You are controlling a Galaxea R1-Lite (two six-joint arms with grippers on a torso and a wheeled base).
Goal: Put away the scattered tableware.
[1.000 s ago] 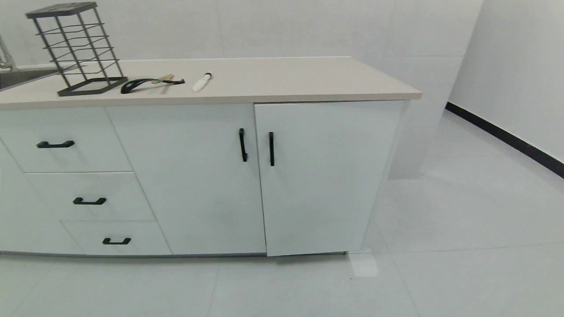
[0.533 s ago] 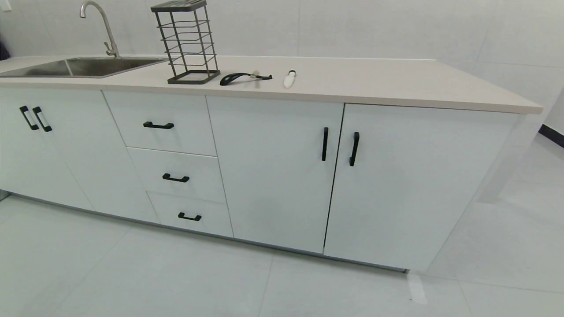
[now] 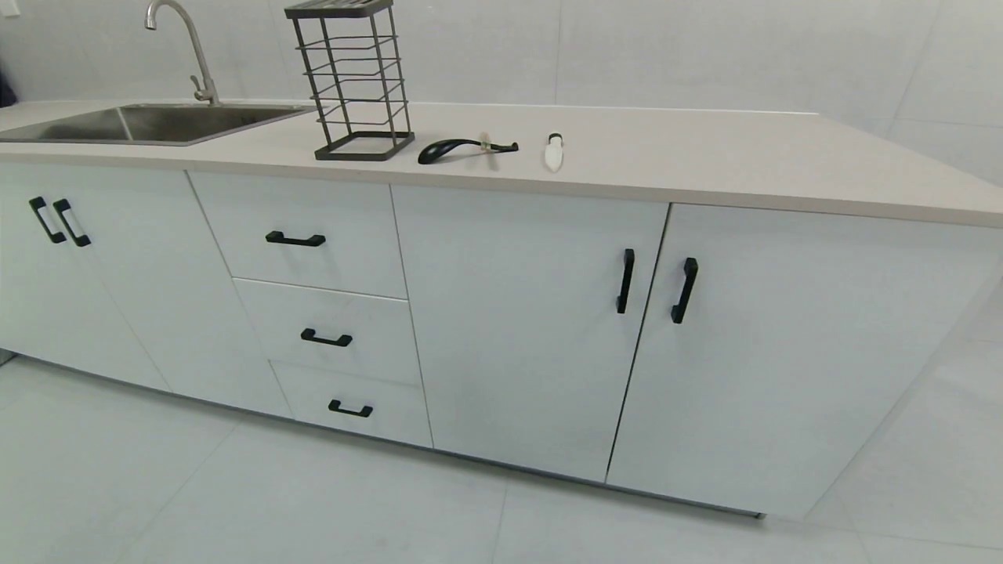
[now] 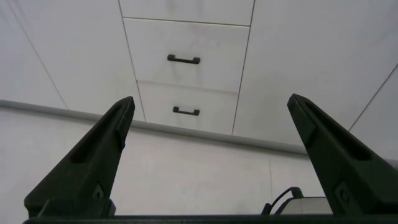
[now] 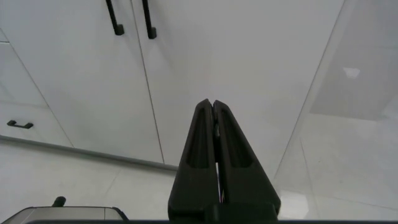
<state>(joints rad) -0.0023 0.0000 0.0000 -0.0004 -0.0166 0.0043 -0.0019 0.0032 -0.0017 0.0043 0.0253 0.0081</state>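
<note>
As nothing has been lifted off the bench (image 3: 705,168), you should count the task as not begun. The black spoon (image 3: 448,149) lies on top of it just beside the wire rack (image 3: 356,86). A small pale-handled piece (image 3: 487,144) sits at the spoon's handle end, and I cannot tell whether it touches or crosses the handle. The white utensil (image 3: 554,152) lies a little further to the robot's right, apart from both. All three are left for you to put away. I judge the rack to be the likely home for them, though the task does not say so. Your left claw (image 4: 211,102) hangs low before the drawer fronts (image 4: 186,43), jaws spread wide with nothing between them. Your right claw (image 5: 213,106) hangs before the cupboard doors (image 5: 186,62), jaws pressed together and holding nothing. Both are well apart from the tableware. No brand, label or writing can be read on any item.
</note>
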